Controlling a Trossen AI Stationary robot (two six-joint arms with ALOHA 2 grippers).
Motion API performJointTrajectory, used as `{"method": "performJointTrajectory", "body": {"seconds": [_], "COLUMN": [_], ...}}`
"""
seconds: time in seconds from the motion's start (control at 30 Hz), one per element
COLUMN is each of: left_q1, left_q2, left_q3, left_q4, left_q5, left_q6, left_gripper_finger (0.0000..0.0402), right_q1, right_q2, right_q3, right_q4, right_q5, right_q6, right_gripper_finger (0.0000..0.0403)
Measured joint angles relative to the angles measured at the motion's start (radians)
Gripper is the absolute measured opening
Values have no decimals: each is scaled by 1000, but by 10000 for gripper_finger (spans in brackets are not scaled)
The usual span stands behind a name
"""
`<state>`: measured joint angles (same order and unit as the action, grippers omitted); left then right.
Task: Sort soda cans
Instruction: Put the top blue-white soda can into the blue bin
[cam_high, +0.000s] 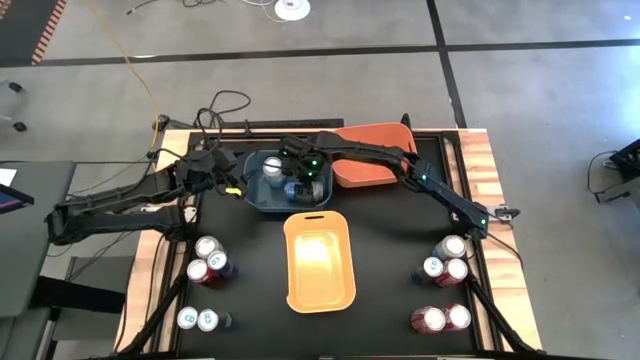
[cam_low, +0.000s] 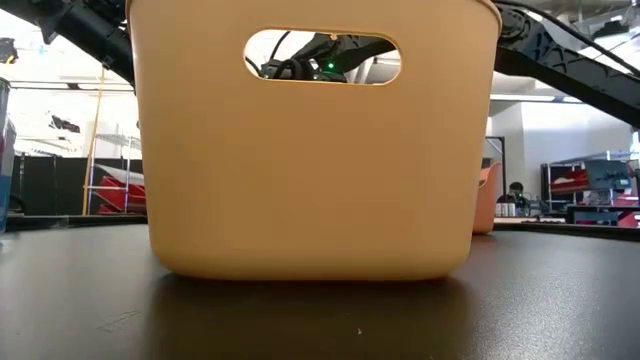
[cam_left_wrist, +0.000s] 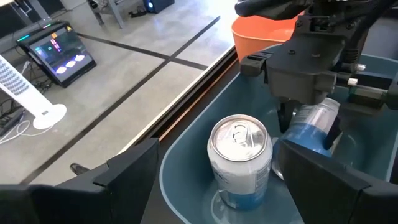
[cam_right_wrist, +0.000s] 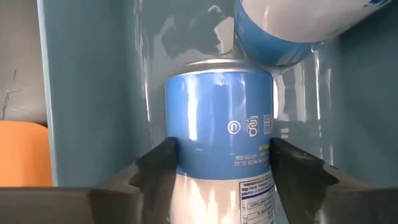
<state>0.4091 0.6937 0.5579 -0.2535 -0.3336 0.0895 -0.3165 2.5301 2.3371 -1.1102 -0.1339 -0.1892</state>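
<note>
You have a blue-and-white metal soda can (cam_right_wrist: 217, 134) sitting between the right gripper's (cam_right_wrist: 221, 165) two dark fingers (cam_right_wrist: 155, 171), which press against its sides, so that gripper is closed on it. The can hangs inside the blue plastic bin (cam_high: 258, 203) at the far middle of the table, just beside a second light-bodied can with a silver top (cam_left_wrist: 241, 158) that stands upright on the bin floor.

Your left gripper (cam_high: 232, 186) waits at the bin's left rim with its fingers spread wide and nothing between them.

In front of the blue bin you see the yellow plastic bin (cam_high: 320, 262), with no cans in it, and behind the blue bin to the right lies the orange plastic bin (cam_high: 372, 172).

The other cans stand in groups on the black table top (cam_high: 390, 300): three near the left edge (cam_high: 209, 258), two light ones at the near left corner (cam_high: 197, 319), three by the right edge (cam_high: 447, 260), and two red ones at the near right (cam_high: 442, 318).
</note>
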Motion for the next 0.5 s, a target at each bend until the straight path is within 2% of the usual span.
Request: {"method": "performJointTrajectory", "body": {"seconds": [0.23, 0.5], "left_q1": [0, 0], "left_q2": [0, 0], "left_q3": [0, 0], "left_q4": [0, -2], "left_q5": [0, 0], "left_q6": [-4, -4], "left_gripper_finger": [318, 318], "right_q1": [-2, -7], "right_q2": [-36, -166], "right_q3": [17, 14], "right_q4": [14, 27], "right_q5": [3, 7], "right_q6": [-4, 2], "right_gripper_finger": [144, 97]}}
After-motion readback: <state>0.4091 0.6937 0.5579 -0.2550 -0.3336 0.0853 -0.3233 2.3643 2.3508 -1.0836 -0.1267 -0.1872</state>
